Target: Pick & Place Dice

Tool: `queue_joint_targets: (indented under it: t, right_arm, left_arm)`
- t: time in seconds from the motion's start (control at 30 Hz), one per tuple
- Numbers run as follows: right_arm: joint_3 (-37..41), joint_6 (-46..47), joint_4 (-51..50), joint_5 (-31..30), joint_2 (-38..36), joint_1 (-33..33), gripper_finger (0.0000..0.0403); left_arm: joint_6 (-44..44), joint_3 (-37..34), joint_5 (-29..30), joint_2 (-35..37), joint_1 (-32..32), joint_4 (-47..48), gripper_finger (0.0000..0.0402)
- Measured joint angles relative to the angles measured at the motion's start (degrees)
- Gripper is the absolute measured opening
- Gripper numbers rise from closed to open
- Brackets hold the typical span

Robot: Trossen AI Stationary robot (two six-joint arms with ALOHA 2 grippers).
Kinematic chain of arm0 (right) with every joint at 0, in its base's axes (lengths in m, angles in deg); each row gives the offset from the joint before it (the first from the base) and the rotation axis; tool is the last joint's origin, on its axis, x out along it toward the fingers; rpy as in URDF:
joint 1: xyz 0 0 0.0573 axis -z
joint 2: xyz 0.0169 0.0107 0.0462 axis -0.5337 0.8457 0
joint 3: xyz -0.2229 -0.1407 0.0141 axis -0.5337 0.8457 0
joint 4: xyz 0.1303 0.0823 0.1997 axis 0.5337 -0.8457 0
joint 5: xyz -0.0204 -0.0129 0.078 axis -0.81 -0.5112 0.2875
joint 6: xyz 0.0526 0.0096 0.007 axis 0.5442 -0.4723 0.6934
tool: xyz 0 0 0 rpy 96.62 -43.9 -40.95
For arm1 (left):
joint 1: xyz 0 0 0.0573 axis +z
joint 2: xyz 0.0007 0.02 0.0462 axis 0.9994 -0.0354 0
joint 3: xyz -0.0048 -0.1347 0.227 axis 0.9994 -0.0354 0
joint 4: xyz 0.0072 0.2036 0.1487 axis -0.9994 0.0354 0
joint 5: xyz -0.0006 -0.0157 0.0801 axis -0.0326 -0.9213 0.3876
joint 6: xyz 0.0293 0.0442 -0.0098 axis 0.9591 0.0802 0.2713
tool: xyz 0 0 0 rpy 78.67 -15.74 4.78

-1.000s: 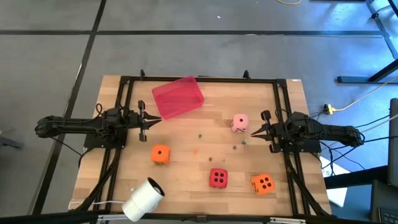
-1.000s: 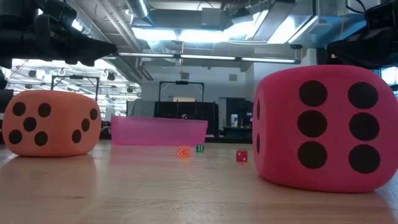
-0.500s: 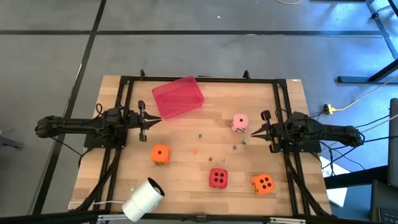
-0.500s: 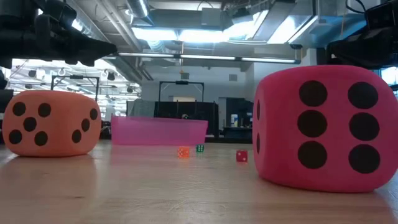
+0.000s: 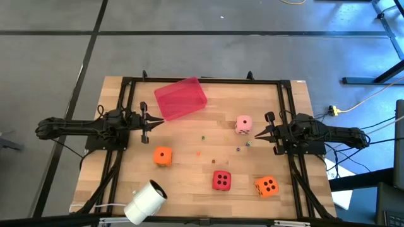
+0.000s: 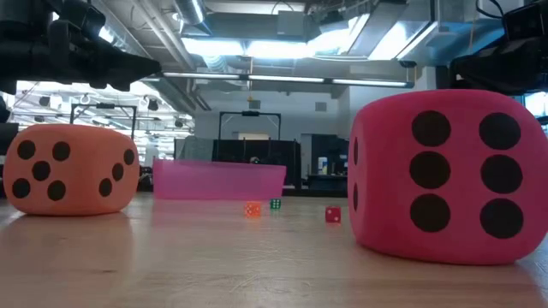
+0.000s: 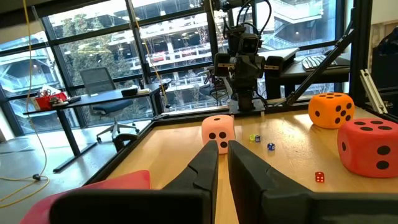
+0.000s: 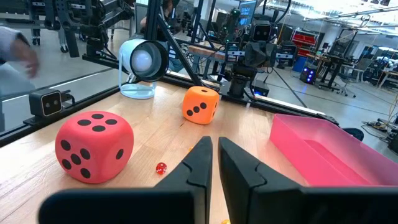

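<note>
Four large dice rest flat on the wooden table: a pink one (image 5: 243,125), an orange one (image 5: 163,156) left of the middle, a red one (image 5: 221,180) and a second orange one (image 5: 267,186) near the front right. My left gripper (image 5: 161,122) hovers level at the table's left side, shut and holding nothing, pointing toward the pink die (image 7: 218,130). My right gripper (image 5: 256,134) hovers level at the right side, just right of the pink die, shut and holding nothing. In its wrist view it (image 8: 214,143) faces the red die (image 8: 94,146) and the left orange die (image 8: 201,104).
A red-pink tray (image 5: 180,98) lies at the far left of the table. A white cylindrical camera (image 5: 145,200) stands at the near edge. Several tiny coloured dice (image 5: 213,161) are scattered in the middle. Black frame rails (image 5: 202,81) border the table. A person shows blurred beyond the table (image 8: 15,50).
</note>
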Motion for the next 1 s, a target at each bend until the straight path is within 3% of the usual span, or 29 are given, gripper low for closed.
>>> queue_joint_targets:
  t: [0.47, 0.63, 0.9, 1.0]
  right_arm:
    - [0.0, 0.0, 0.0, 0.0, 0.0, 0.0, 0.0029]
    - [0.0, 0.0, 0.0, 0.0, 0.0, 0.0, 0.0029]
    - [0.0, 0.0, 0.0, 0.0, 0.0, 0.0, 0.0029]
    - [0.0, 0.0, 0.0, 0.0, 0.0, 0.0, 0.0029]
  left_arm:
    - [-0.1, 0.0, 0.0, 0.0, 0.0, -0.1, 0.0031]
    - [-8.8, 0.0, -0.1, 0.0, 0.0, -1.3, 0.0031]
    - [-11.0, 0.0, 1.0, 0.0, 0.0, -8.5, 0.0031]
    - [-11.0, 0.0, -1.4, 0.0, 0.0, -9.1, 0.0031]
